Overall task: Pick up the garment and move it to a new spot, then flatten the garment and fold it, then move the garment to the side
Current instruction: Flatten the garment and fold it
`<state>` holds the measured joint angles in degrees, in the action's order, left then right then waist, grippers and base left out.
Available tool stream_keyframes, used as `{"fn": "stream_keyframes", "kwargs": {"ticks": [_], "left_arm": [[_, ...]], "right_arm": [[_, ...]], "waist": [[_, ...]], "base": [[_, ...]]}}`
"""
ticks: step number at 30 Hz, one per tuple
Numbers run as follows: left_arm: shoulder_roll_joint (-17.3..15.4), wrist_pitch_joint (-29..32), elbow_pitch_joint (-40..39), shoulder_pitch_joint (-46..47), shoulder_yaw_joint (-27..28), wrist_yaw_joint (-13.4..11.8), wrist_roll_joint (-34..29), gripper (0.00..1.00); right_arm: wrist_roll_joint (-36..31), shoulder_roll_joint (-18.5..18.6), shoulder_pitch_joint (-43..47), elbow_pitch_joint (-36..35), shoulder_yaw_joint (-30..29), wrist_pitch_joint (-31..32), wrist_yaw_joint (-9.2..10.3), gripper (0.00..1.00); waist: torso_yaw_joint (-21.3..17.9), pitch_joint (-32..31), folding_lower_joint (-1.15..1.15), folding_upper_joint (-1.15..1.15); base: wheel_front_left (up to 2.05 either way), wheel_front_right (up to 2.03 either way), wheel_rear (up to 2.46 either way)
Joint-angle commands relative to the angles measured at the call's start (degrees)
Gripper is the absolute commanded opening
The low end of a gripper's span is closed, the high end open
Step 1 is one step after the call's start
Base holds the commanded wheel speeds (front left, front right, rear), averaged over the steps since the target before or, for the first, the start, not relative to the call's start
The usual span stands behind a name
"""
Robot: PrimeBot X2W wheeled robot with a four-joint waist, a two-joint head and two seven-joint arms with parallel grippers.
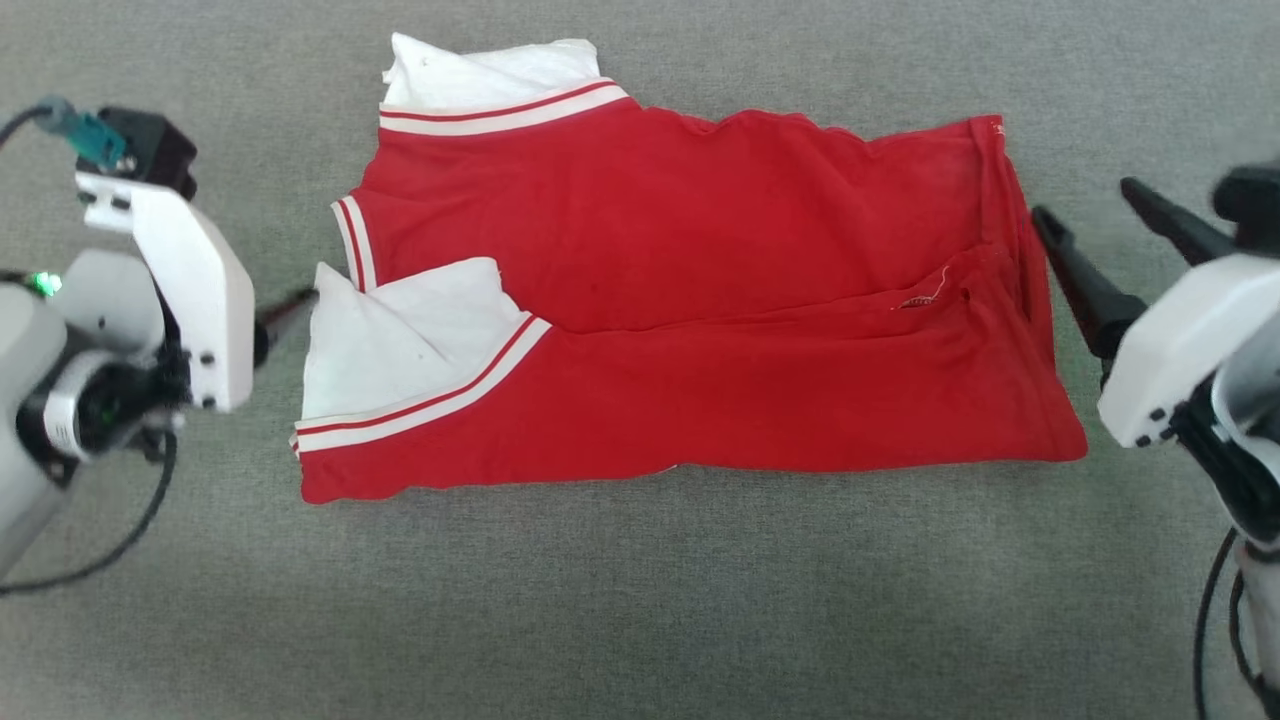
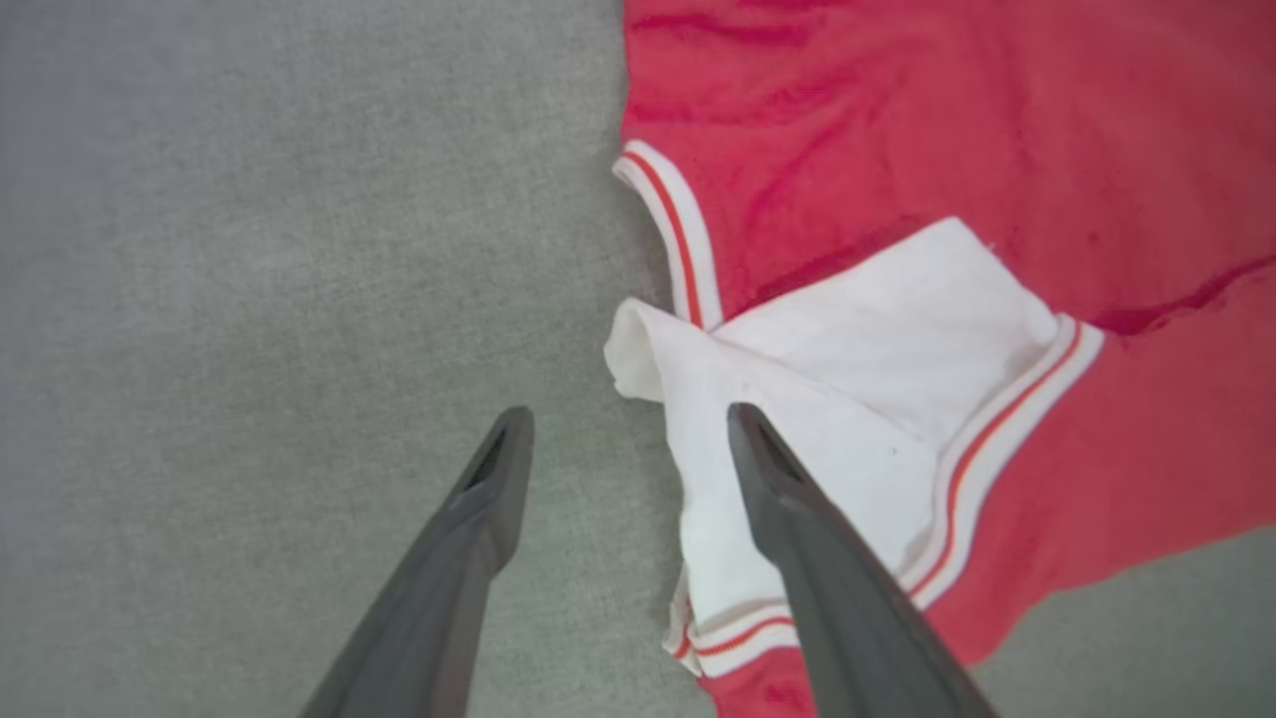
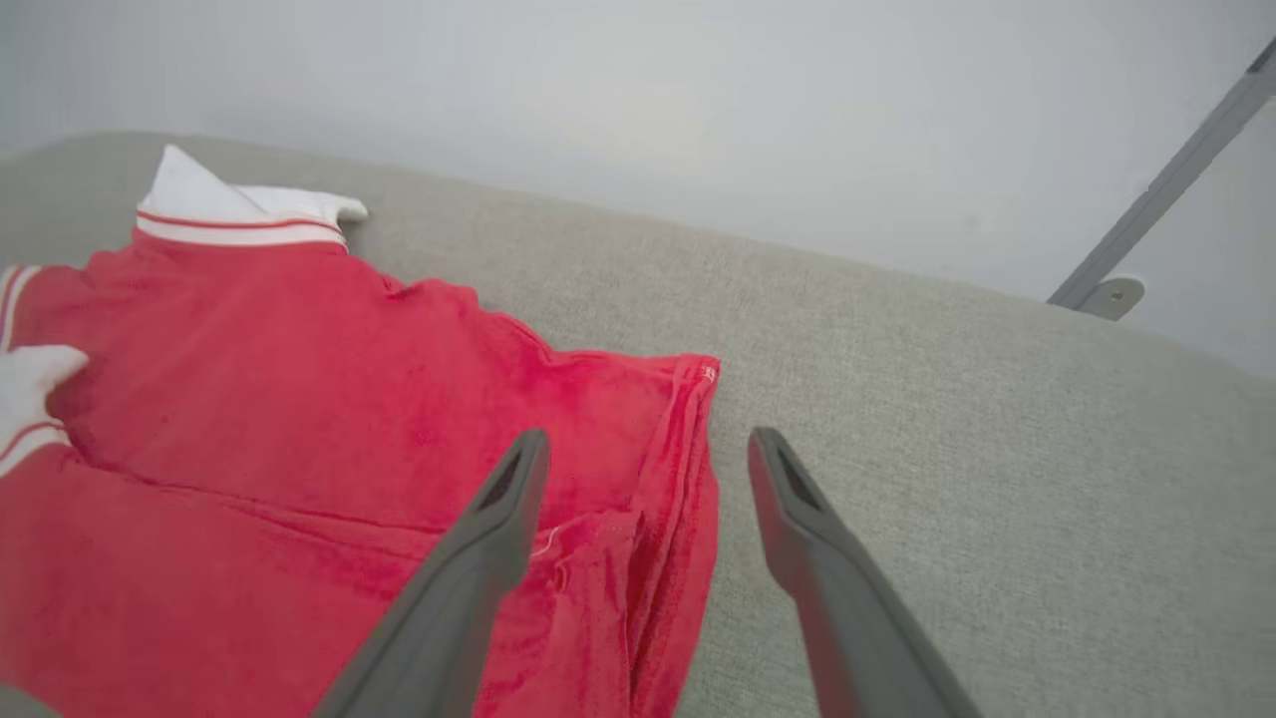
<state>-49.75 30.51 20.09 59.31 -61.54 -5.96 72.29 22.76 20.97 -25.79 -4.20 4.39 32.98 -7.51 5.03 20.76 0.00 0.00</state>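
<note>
- I see the red jersey lying folded and flat on the grey cloth top.
- The jersey sits in the middle of that grey top, with grey cloth showing on every side of it.
- It is red, with 2 white sleeves that have red and white stripes on the trim.
- Both sleeves are at the jersey's left end. 1 is at the far corner and 1 is folded over the red cloth on the near side.
- A little striped bit of trim peeks out of the jersey's left edge between the 2 sleeves.
- My left gripper is just beside the jersey's left end, near the closer sleeve.
- Its 2 fingers are spread apart and there is nothing between them.
- In the left wrist view 1 finger is over the white sleeve and the other is over the grey cloth next to the jersey.
- I cannot tell if that finger touches the sleeve.
- My right gripper is just beside the jersey's right end, by the hem.
- Its 2 fingers are spread apart too, and it holds nothing.
- In the right wrist view 1 finger is over the red hem and the other is over the grey cloth beside the jersey.
- A small pale thread lies on the red cloth near the jersey's right end.
- Beyond the far side of the jersey I see a pale wall with a thin grey bar on it.
</note>
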Motion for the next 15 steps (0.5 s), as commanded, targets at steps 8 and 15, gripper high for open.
{"fn": "stream_keyframes", "kwargs": {"ticks": [8, 15], "left_arm": [[-8.7, 1.3, -19.3, -9.3, 0.1, -12.4, 4.2, 1.0], [-12.5, 0.3, -24.4, -14.2, 0.3, -17.4, 6.8, 1.0]], "right_arm": [[-7.7, -8.3, 7.7, -9.8, -7.9, -8.8, 0.05, 1.0], [-9.3, -12.0, 12.1, -13.1, -11.3, -10.3, 0.05, 1.0]], "waist": [[-2.0, 0.1, 0.0, 0.0], [-3.7, 0.6, 0.0, 0.0]], "base": [[0.0, 0.0, 0.0], [0.0, 0.0, 0.0]]}}
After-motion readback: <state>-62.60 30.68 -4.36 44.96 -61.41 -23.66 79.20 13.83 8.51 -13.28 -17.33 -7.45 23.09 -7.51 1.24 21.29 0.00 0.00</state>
